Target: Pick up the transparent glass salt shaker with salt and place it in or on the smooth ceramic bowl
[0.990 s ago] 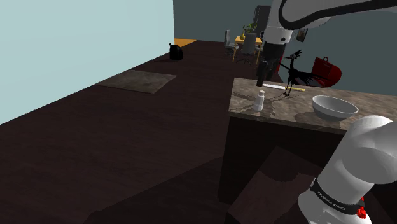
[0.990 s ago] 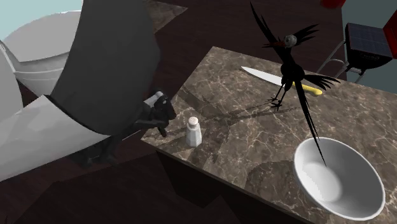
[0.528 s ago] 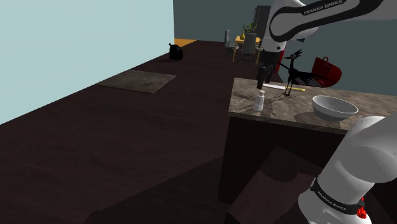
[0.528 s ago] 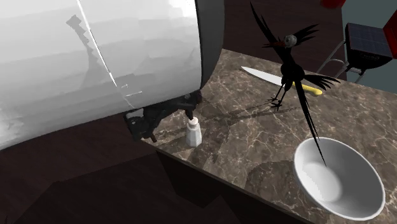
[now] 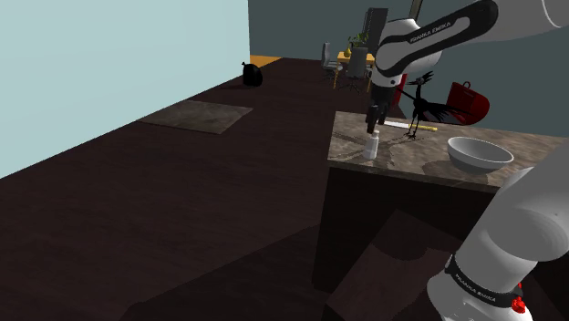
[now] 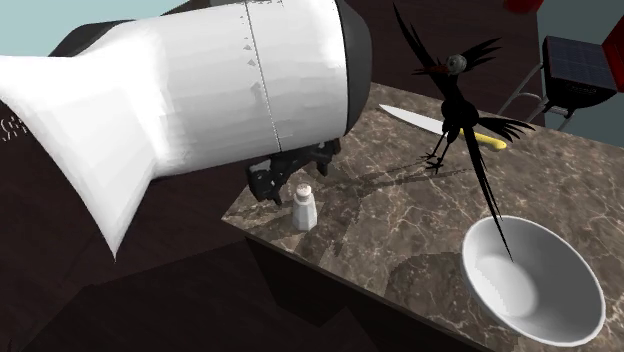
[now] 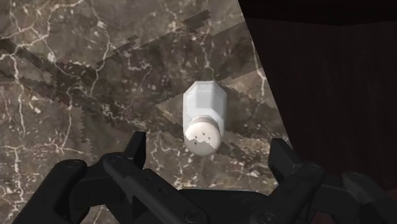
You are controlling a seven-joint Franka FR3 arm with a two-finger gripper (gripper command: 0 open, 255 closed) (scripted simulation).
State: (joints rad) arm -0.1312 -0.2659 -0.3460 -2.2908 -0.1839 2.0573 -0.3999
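Note:
The salt shaker (image 5: 370, 146) (image 6: 304, 207) is a small pale faceted shaker with a perforated cap. It stands upright near the corner of the marble counter (image 5: 412, 152) (image 6: 400, 225). My black gripper (image 5: 371, 122) (image 6: 295, 177) (image 7: 210, 156) hangs open just above it. In the wrist view the shaker (image 7: 205, 114) sits midway between the two spread fingertips, and neither touches it. The white bowl (image 5: 480, 153) (image 6: 525, 285) rests empty on the same counter, toward the shoulder view's right of the shaker.
A black bird figurine (image 5: 422, 103) (image 6: 458, 100) stands between shaker and bowl, its long tail reaching over the bowl's rim. A knife with a yellow handle (image 5: 407, 126) (image 6: 428, 123) lies behind it. The counter drops to dark floor just beyond the shaker.
The arm has swung in over the counter corner and lowered. The gripper moved from beside the shaker to directly above it, staying open. The shaker and bowl have not moved.

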